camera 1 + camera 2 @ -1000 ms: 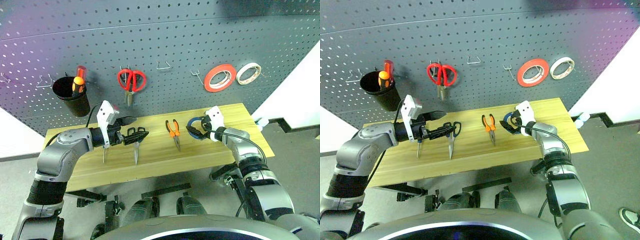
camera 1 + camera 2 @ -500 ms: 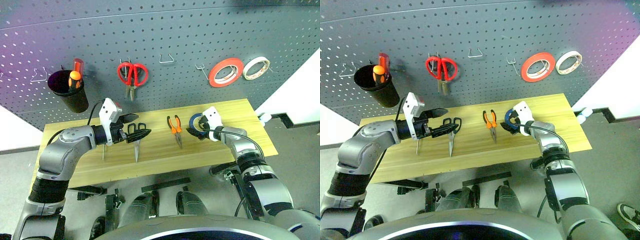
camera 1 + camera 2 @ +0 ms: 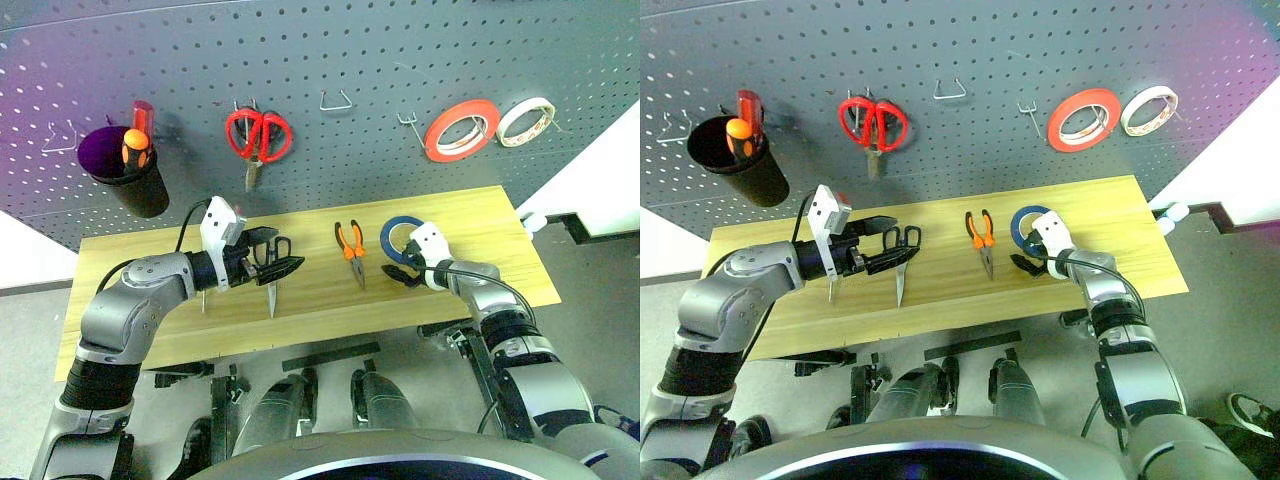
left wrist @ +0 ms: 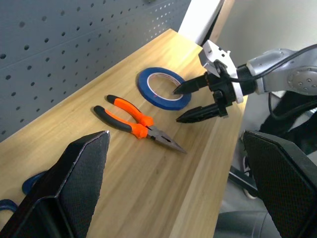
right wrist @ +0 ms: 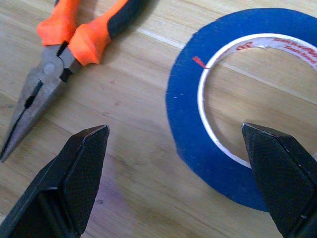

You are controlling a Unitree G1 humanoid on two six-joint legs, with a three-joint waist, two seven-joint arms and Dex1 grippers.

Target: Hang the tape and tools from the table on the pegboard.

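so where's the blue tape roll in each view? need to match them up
Left eye: blue tape flat on the table, just ahead of the right gripper.
Right eye: same spot, right of the pliers.
Left wrist: upper middle, one finger of that gripper over its hole.
Right wrist: right half.
Shared landmark: the pliers.

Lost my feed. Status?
Both grippers open: right gripper at the blue tape, left gripper over the scissors. Pliers untouched. Nothing blocking.

The right pincer [image 3: 400, 262] has sunk lower beside the tape [image 3: 400, 232].
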